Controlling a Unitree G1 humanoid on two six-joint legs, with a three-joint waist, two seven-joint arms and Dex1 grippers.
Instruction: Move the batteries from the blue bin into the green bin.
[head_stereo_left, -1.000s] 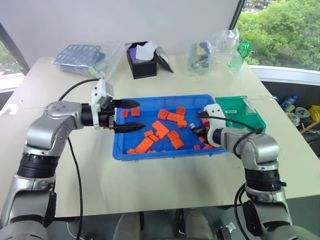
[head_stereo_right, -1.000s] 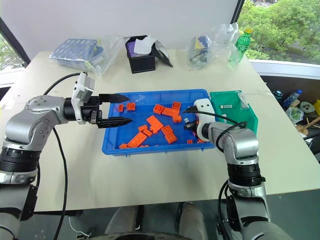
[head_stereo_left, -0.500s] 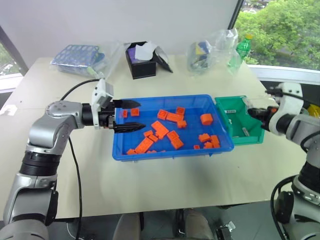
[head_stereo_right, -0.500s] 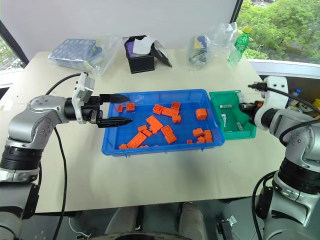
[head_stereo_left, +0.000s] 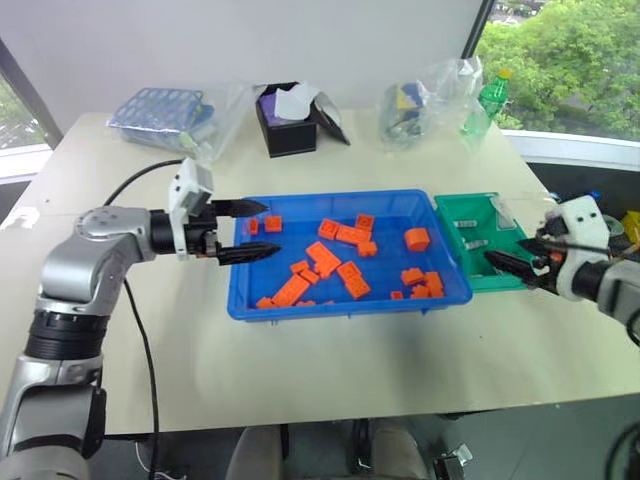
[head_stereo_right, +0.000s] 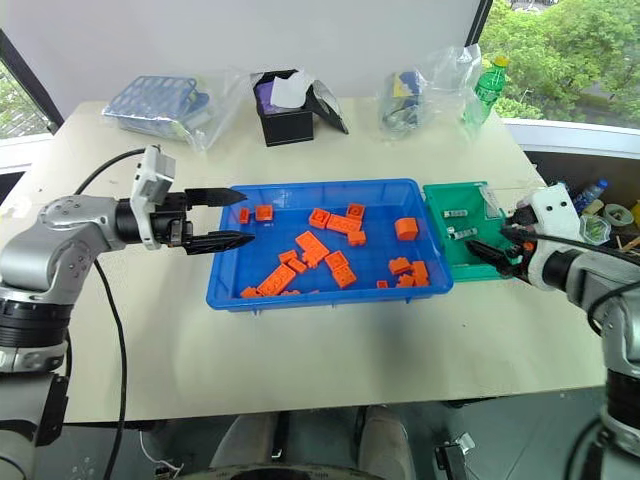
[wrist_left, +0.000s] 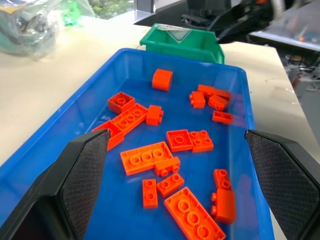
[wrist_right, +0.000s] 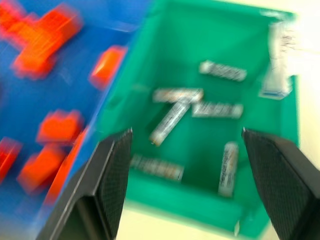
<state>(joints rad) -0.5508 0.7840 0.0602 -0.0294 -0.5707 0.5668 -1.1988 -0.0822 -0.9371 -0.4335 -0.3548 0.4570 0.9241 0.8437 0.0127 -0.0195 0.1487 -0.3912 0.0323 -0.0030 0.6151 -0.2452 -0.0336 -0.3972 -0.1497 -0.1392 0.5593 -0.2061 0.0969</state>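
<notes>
The blue bin sits mid-table and holds scattered orange bricks. Touching its right end is the green bin, with several silvery batteries lying loose on its floor. My left gripper hovers open over the blue bin's left end, pointing along it, with nothing between its fingers. My right gripper hangs open just above the green bin's right side, pointing in over it, and is empty; the right wrist view looks down on the batteries between its fingers.
Along the table's far side stand a bagged blue lattice basket, a black box, a clear bag and a green bottle. The table's right edge runs just to the right of the green bin. Bare tabletop lies in front of both bins.
My right gripper left the blue bin's right end, swung right over the green bin and opened. My left gripper drifted slightly left, still open.
</notes>
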